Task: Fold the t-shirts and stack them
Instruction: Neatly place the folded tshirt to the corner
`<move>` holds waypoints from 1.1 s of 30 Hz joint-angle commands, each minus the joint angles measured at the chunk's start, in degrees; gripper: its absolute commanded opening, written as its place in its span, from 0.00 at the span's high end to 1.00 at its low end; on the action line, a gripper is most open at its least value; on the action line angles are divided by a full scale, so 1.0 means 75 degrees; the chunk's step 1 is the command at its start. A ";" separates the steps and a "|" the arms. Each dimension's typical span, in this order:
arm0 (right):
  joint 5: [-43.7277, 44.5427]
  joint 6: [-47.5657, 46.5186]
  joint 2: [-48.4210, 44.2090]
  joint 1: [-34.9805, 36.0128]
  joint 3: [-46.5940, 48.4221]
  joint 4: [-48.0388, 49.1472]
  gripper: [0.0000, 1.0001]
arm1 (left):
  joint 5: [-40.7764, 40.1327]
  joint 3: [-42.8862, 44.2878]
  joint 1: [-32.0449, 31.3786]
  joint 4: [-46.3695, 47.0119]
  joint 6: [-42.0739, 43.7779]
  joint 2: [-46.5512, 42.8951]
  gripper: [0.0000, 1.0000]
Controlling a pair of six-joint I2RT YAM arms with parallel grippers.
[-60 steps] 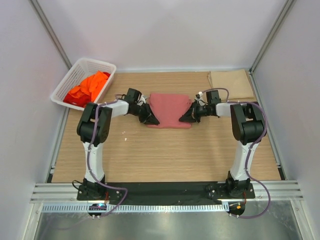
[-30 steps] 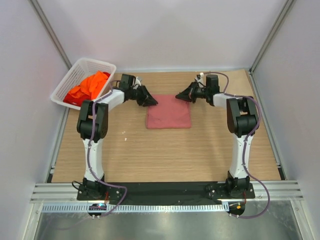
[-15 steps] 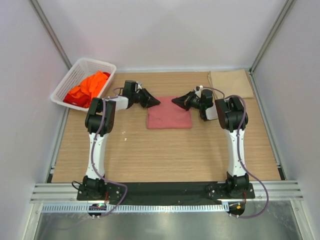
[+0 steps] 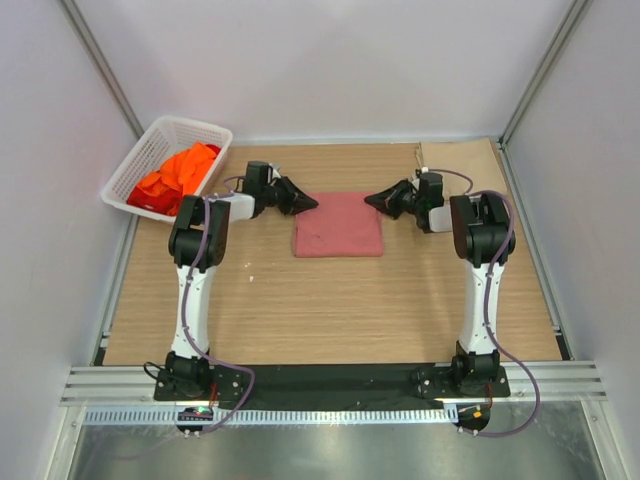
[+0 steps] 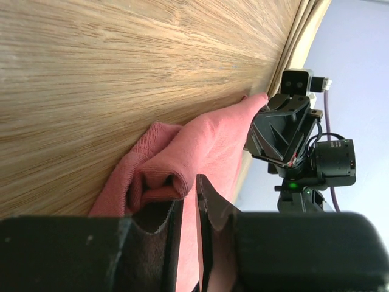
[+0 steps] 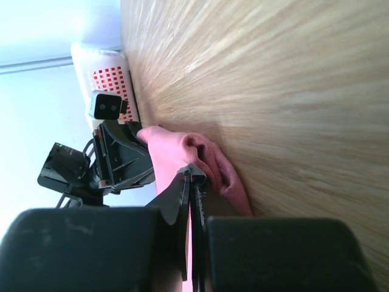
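Observation:
The salmon-pink t-shirt (image 4: 338, 225) lies folded into a flat rectangle on the table's middle. My left gripper (image 4: 310, 203) rests at its far left corner. In the left wrist view the jaws (image 5: 187, 191) stand a narrow gap apart, a rolled edge of the shirt (image 5: 213, 134) beside one finger. My right gripper (image 4: 373, 200) lies at the far right corner. In the right wrist view it (image 6: 192, 173) is shut, its tips against the shirt's folded edge (image 6: 167, 152). Orange and red t-shirts (image 4: 180, 172) lie heaped in the basket.
The white lattice basket (image 4: 172, 128) stands at the far left corner, also in the right wrist view (image 6: 109, 73). A brown sheet (image 4: 460, 158) lies flat at the far right. Grey walls enclose the table.
Both grippers carried the shirt's near edge to the far edge, halving it. In the last half second the right gripper has drawn back to the right; the left has barely moved.

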 commanded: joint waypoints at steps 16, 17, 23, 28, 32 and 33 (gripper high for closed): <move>0.0462 -0.3550 -0.1926 -0.0002 0.2112 -0.6126 0.97 | -0.0557 -0.0067 0.0153 -0.1108 0.0433 -0.1331 0.80; 0.0380 -0.3492 -0.2057 0.0045 0.1995 -0.6161 0.97 | -0.0475 -0.0068 0.0153 -0.1143 0.0433 -0.1402 0.80; -0.0312 -0.3059 -0.2504 0.0619 0.1151 -0.5696 0.95 | -0.0287 -0.0184 0.0141 -0.1670 0.0889 -0.1637 0.78; -0.1050 -0.2507 -0.2107 0.0877 0.0646 -0.4966 0.87 | -0.0076 -0.0349 0.0141 -0.1776 0.1066 -0.1287 0.77; -0.1261 -0.2623 -0.1708 0.0808 0.0482 -0.4814 0.79 | 0.0076 -0.0279 0.0141 -0.1927 0.1310 -0.0900 0.77; -0.1274 -0.2682 -0.1614 0.0784 0.0389 -0.4802 0.78 | -0.0098 -0.0290 0.0141 -0.2160 0.1486 -0.0899 0.78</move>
